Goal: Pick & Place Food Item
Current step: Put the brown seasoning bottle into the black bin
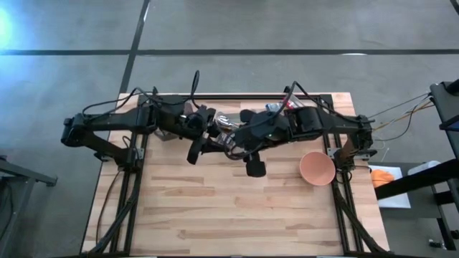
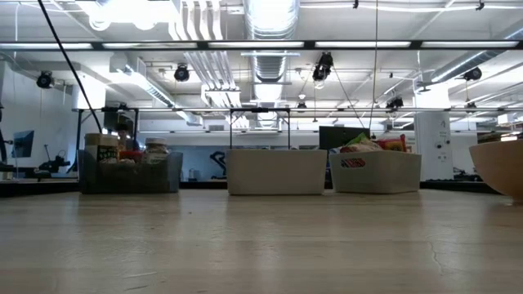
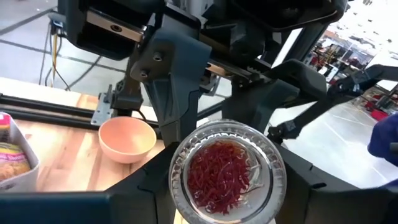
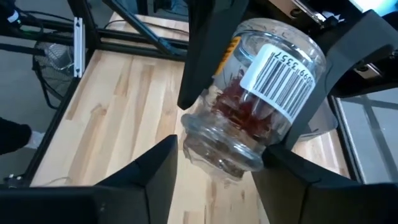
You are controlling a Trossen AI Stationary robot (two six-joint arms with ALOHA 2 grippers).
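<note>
A clear glass jar point(image 4: 255, 99) with red strands inside and a white barcode label hangs in the air over the table's far middle, lying tilted between my two arms. In the high view the jar point(image 1: 225, 123) shows between both hands. My left gripper point(image 3: 227, 190) is shut on the jar from the table's left. My right gripper point(image 4: 217, 171) is part open around it from the right. The left wrist view looks straight at the jar's round end point(image 3: 227, 171). Neither the jar nor a gripper shows in the low view. My left gripper pinches the jar's body point(image 4: 217, 68) between its two fingers point(image 4: 205, 56), coming nearly level from the table's left. The jar is clear of the table. My right gripper has the jar's narrow neck end point(image 4: 214, 152) between its two fingers point(image 4: 283, 165), slanting down from the table's right. The jar tilts, neck end toward this gripper.
A peach bowl point(image 1: 317, 168) stands on the wooden table near its right edge, and also shows as a bowl point(image 3: 127, 138) in the left wrist view. A white bin with food packets point(image 3: 13, 158) sits at the far side. The near half of the table point(image 1: 229, 215) is bare wood.
</note>
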